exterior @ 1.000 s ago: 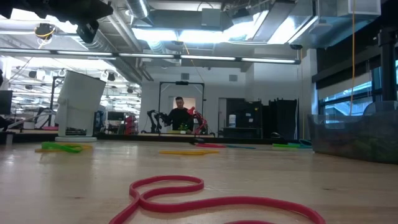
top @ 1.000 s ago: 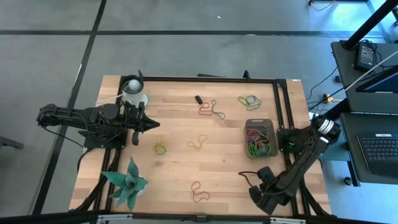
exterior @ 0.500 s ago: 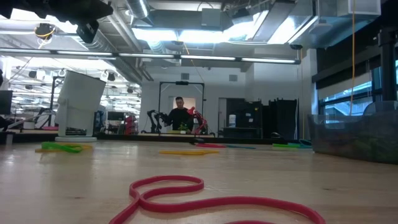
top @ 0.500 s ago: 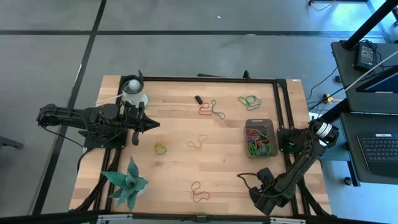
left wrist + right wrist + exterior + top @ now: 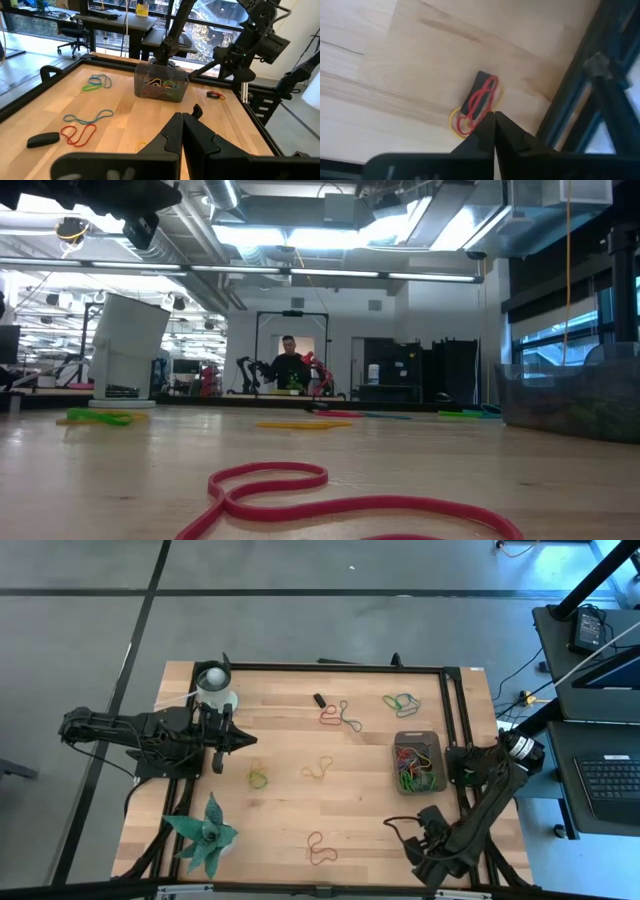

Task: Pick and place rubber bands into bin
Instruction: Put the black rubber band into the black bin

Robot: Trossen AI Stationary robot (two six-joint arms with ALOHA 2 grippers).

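**Now: right gripper hanging over a red-and-yellow tangle at the desk's near right corner**

Right now the right gripper (image 5: 422,852) is sitting low at the near right corner of the desk (image 5: 290,745), fingers clenched together to a point. Its own wrist view is looking past those fingers (image 5: 487,131) at a small knot of rubber bands (image 5: 479,106): a red loop folded double and a yellow one under it, both draped over a small black oblong piece (image 5: 474,98). The knot is lying on bare wood just beside the dark frame rail (image 5: 570,95). Whether the fingertips are touching it, I cannot tell.

The bin (image 5: 418,762) is standing on the right side of the desk, a dark grey low-walled tray, and it is holding a heap of red, green and yellow loops. The left wrist view is showing the same tray (image 5: 161,86) with its coloured tangle inside.

Loose bands are lying all over the wood: a green and blue pair (image 5: 401,700) beyond the bin, a red and blue pair (image 5: 338,715) near the far middle, an orange one (image 5: 317,770) at centre, a green-yellow one (image 5: 258,777) to its left, and a red loop (image 5: 318,846) near the front edge.

The left gripper (image 5: 243,740) is waiting at the left side, pinched closed, next to a white round cup (image 5: 215,688). A green plant (image 5: 203,832) is standing at the near left corner.
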